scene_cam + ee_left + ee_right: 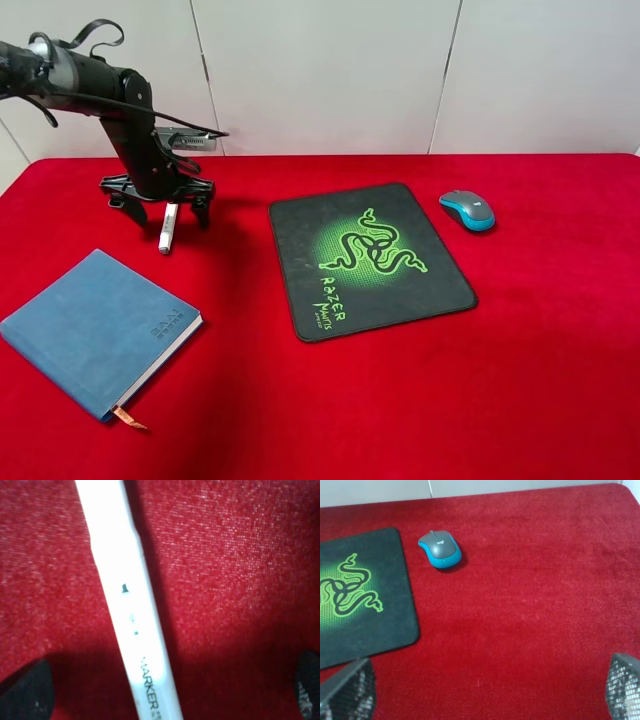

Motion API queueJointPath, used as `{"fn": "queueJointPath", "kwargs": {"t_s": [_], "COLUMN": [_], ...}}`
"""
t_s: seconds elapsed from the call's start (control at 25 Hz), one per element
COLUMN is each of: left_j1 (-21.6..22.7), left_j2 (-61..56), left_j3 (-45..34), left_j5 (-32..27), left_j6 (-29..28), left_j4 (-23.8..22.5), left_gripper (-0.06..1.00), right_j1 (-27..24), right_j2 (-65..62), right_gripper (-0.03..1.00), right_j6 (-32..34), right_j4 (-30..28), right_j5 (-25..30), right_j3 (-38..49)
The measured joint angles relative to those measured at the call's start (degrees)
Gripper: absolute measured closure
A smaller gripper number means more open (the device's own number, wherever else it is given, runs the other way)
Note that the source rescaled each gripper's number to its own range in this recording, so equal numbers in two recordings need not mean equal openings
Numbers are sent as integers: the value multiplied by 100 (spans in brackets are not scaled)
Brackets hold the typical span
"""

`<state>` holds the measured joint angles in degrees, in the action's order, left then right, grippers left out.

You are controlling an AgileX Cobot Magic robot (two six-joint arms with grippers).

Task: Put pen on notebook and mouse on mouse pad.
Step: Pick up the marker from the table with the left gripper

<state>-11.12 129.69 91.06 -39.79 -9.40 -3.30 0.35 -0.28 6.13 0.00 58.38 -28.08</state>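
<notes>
The left gripper (168, 214) stands wide open over the pen (168, 230) at the far left; the right gripper (482, 690) is also wide open.

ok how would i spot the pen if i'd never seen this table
Start at the red table, go to its far left where the left pincer hangs open. The pen lies between its jaws, beyond the blue notebook: the only slim white stick there.

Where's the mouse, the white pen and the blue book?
Small grey-and-teal computer mouse (467, 209): exterior high view, its grey top.
Slim white cylindrical pen (168, 229): exterior high view, middle of its barrel.
Blue soft-cover rectangular notebook (95, 325): exterior high view, centre of its cover.
</notes>
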Motion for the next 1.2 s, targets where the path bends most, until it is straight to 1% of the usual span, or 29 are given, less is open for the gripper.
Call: {"fn": "queueJointPath", "kwargs": {"t_s": [0.08, 0.16, 0.32, 0.52, 0.64, 0.76, 0.88, 1.04, 1.2], "left_j1": [0, 0, 0, 0, 0, 0, 0, 0, 0], "left_j2": [1, 1, 5, 5, 5, 5, 5, 5, 5], "left_j3": [11, 11, 11, 11, 11, 16, 17, 17, 17], "left_j5": [0, 0, -17, -133, -173, -242, -270, -278, -287], "left_j6": [-5, -12, -12, -12, -14, -18, -18, -18, -18], "left_j4": [27, 80, 118, 130, 133, 133, 133, 133, 133], "left_gripper": [2, 6, 19, 32, 45, 62, 77, 93, 94], "right_j1": [0, 0, 0, 0, 0, 0, 0, 0, 0], "right_j2": [0, 0, 0, 0, 0, 0, 0, 0, 0], "right_gripper": [-3, -3, -3, -3, -3, -3, -3, -3, -3], "right_j6": [0, 0, 0, 0, 0, 0, 0, 0, 0], "right_j4": [0, 0, 0, 0, 0, 0, 0, 0, 0], "right_j5": [0, 0, 0, 0, 0, 0, 0, 0, 0], "right_j3": [0, 0, 0, 0, 0, 0, 0, 0, 0]}}
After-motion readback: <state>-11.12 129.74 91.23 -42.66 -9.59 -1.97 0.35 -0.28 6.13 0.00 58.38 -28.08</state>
